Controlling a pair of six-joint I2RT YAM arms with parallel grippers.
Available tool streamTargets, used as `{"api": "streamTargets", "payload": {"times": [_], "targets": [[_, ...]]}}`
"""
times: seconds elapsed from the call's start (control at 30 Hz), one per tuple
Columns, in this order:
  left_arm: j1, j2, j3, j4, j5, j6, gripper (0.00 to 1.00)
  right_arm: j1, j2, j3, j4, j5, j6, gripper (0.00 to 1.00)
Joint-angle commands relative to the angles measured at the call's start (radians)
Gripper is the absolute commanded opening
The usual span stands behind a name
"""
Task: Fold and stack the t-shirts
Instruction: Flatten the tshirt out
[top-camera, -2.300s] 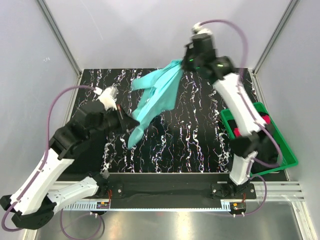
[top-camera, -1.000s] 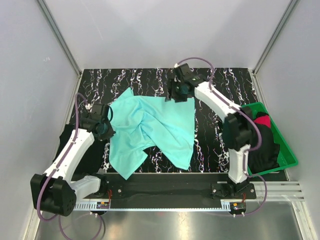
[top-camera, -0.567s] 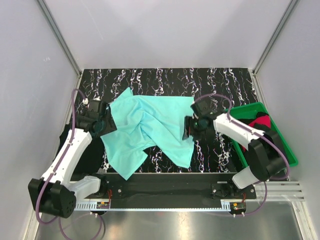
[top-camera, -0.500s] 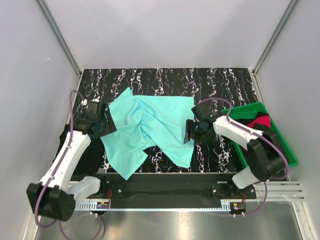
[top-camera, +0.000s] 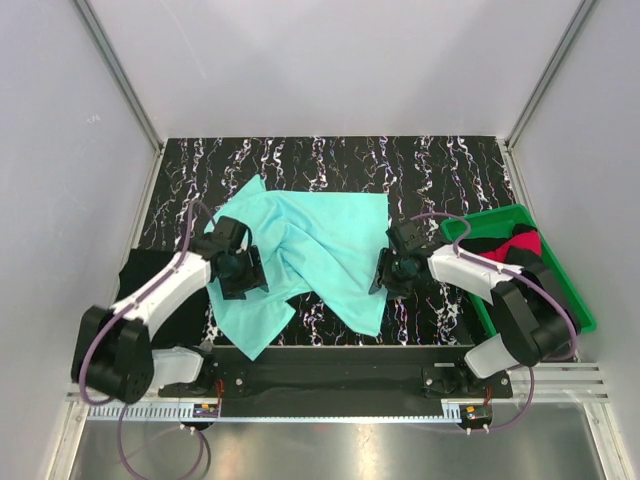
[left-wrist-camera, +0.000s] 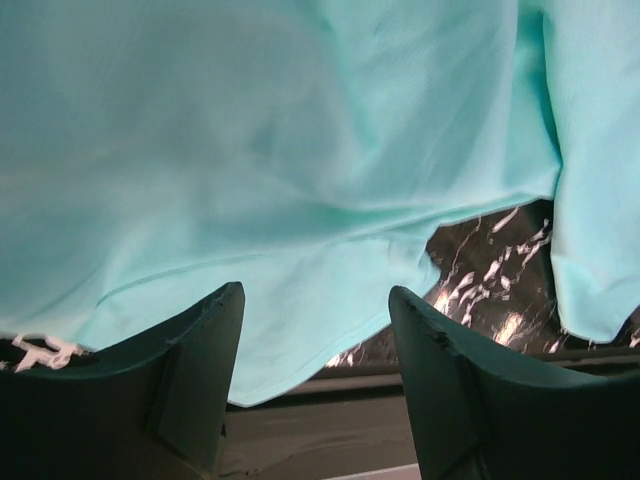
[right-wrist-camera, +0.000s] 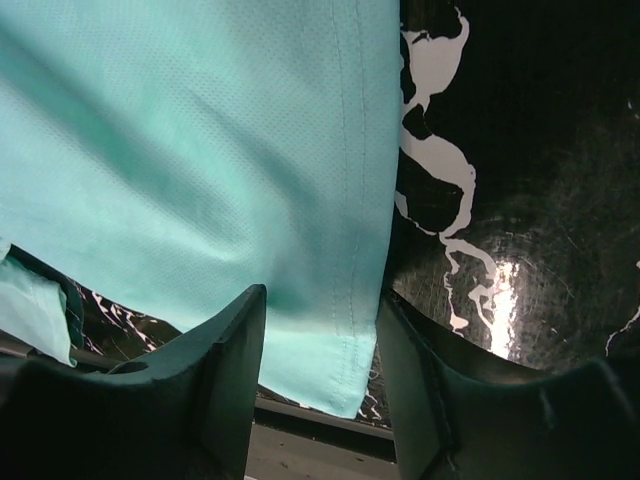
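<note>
One turquoise t-shirt (top-camera: 310, 250) lies spread and rumpled on the mat (top-camera: 330, 160). One red-pink t-shirt (top-camera: 522, 243) and one black t-shirt (top-camera: 485, 243) sit in the single green tray (top-camera: 580, 315) at the right, and a second black t-shirt (top-camera: 140, 275) lies at the mat's left edge. Both grippers are open: the left gripper (top-camera: 250, 272) has moved right onto the turquoise cloth, and the right gripper (top-camera: 385, 272) has come nearer along its right hem.

Arm links: we note white shells on the left arm (top-camera: 160, 292) and right arm (top-camera: 462, 266), with black joints.
Cables: we see purple loops (top-camera: 184, 228) at each wrist.
Pincer fingers (left-wrist-camera: 190, 380): dark, broad, smooth-faced.
</note>
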Motion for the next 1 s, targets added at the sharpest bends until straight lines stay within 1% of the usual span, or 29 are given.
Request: {"api": "streamTargets", "payload": {"times": [0.0,0.03,0.1,0.13,0.17,0.2,0.23,0.27,0.33,0.37,0.4,0.47,0.57,0.63,0.67,0.7,0.73,0.77,0.8,0.87,0.9,0.93,0.97], "targets": [[0.003,0.079,0.066,0.114,0.031,-0.012,0.65,0.002,0.023,0.0,0.074,0.043,0.013,0.55],[0.003,0.127,0.072,0.118,0.032,-0.012,0.66,0.002,0.035,0.014,0.077,0.047,0.004,0.53],[0.005,0.162,0.08,0.147,0.043,-0.015,0.66,0.002,0.064,0.028,0.085,0.073,-0.004,0.48],[0.008,0.197,0.082,0.155,0.046,-0.016,0.69,0.001,0.071,0.04,0.085,0.096,-0.003,0.43],[0.015,0.213,0.088,0.16,0.047,-0.016,0.7,-0.001,0.074,0.045,0.085,0.124,-0.001,0.38],[0.02,0.231,0.091,0.169,0.043,-0.012,0.7,-0.005,0.072,0.058,0.082,0.18,0.001,0.29],[0.024,0.257,0.097,0.172,0.037,-0.007,0.72,-0.012,0.069,0.068,0.077,0.204,-0.007,0.18],[0.029,0.274,0.106,0.172,0.037,0.005,0.72,-0.028,0.06,0.081,0.068,0.227,-0.018,0.14],[0.038,0.3,0.117,0.172,0.034,0.016,0.75,-0.048,0.057,0.141,0.015,0.293,-0.077,0.09],[0.044,0.329,0.123,0.168,0.032,0.025,0.76,-0.07,0.058,0.166,-0.014,0.319,-0.096,0.07],[0.046,0.342,0.125,0.164,0.029,0.025,0.77,-0.084,0.057,0.213,-0.066,0.355,-0.137,0.07],[0.051,0.366,0.12,0.16,0.021,0.015,0.78,-0.104,0.048,0.256,-0.114,0.386,-0.17,0.06],[0.055,0.4,0.105,0.158,0.021,-0.005,0.79,-0.148,0.054,0.324,-0.131,0.432,-0.225,0.06],[0.055,0.423,0.105,0.163,0.02,0.001,0.79,-0.185,0.099,0.394,-0.113,0.431,-0.258,0.07],[0.055,0.434,0.117,0.163,0.018,0.017,0.79,-0.199,0.174,0.426,-0.107,0.42,-0.269,0.07],[0.055,0.441,0.129,0.16,0.02,0.03,0.79,-0.211,0.216,0.501,-0.101,0.397,-0.279,0.08],[0.055,0.455,0.157,0.157,0.014,0.046,0.79,-0.238,0.259,0.541,-0.1,0.388,-0.298,0.09],[0.055,0.463,0.171,0.155,0.009,0.054,0.79,-0.248,0.341,0.584,-0.1,0.379,-0.308,0.1],[0.055,0.471,0.189,0.151,0.005,0.06,0.79,-0.263,0.376,0.667,-0.113,0.347,-0.327,0.12],[0.055,0.506,0.25,0.138,-0.003,0.071,0.79,-0.306,0.457,0.75,-0.146,0.319,-0.337,0.28],[0.055,0.518,0.27,0.12,0.0,0.073,0.79,-0.315,0.481,0.838,-0.206,0.287,-0.352,0.36],[0.054,0.526,0.301,0.112,0.006,0.074,0.79,-0.328,0.508,0.874,-0.237,0.281,-0.363,0.53],[0.054,0.521,0.31,0.1,0.003,0.073,0.79,-0.335,0.511,0.915,-0.292,0.276,-0.377,0.58]]}}
